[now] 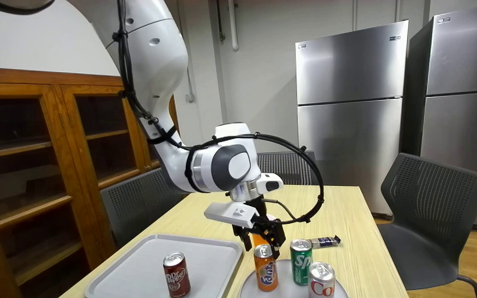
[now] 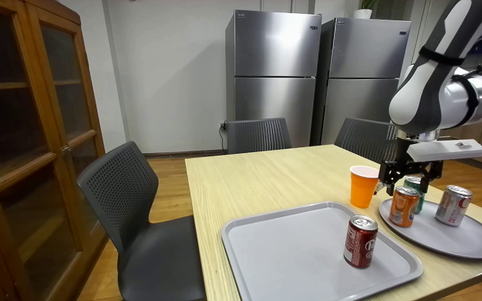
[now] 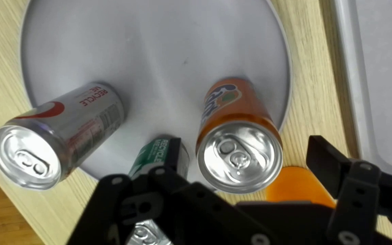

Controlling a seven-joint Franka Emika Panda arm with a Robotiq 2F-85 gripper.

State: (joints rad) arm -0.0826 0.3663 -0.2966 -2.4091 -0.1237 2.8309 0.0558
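Observation:
My gripper [image 1: 261, 248] stands open over an upright orange Fanta can [image 1: 266, 273], pointing down. In the wrist view the can's silver lid [image 3: 239, 158] appears between the spread fingers, with a gap to the right-hand fingertip [image 3: 325, 163]. The left-hand finger partly covers a green Sprite can [image 3: 153, 153]; whether they touch I cannot tell. A silver Coke can [image 2: 453, 207] stands farther off. All three cans are on a round grey plate [image 2: 467, 242]. Close behind the gripper is an orange cup [image 2: 363, 188], partly hidden in the wrist view.
A grey rectangular tray [image 2: 291, 251] lies beside the plate, bearing a dark red Dr Pepper can [image 2: 361, 242]. A wrapped snack bar [image 1: 324, 242] lies on the wooden table [image 2: 257, 179] behind the Sprite can. Dark chairs [image 2: 128, 200] surround the table.

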